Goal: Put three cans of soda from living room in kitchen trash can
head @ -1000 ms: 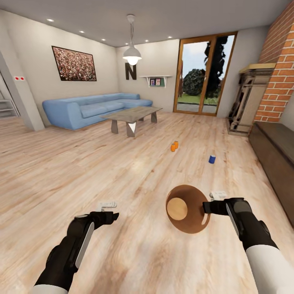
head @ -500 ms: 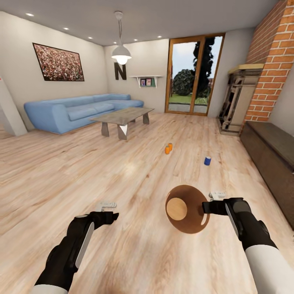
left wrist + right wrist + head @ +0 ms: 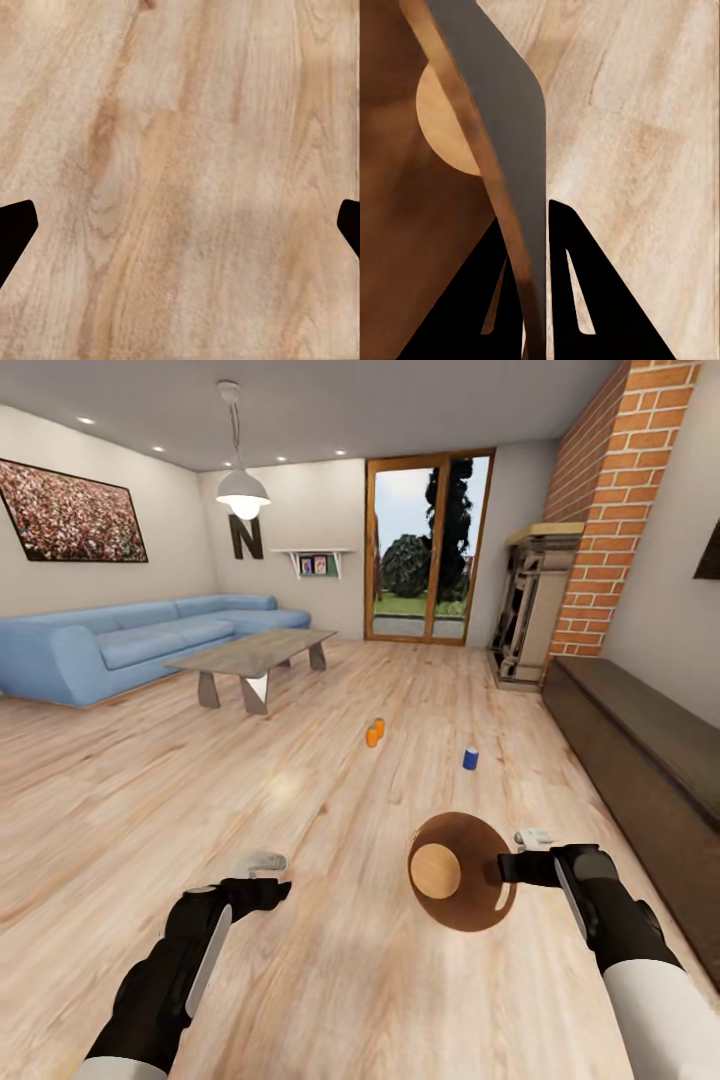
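Three soda cans on wood floor, trash can in right gripper.

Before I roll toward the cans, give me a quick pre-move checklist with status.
1. Right gripper clamped on the trash can rim: ok, fingers pinch the wall.
2. Trash can empty and open end toward the camera: ok.
3. Left gripper free for picking: ok, open over bare floor.
4. All three cans visible: ok, two orange cans side by side, blue can apart to their right, all upright.
5. Floor path to the cans: ok, coffee table and dark low cabinet sit off to the sides.
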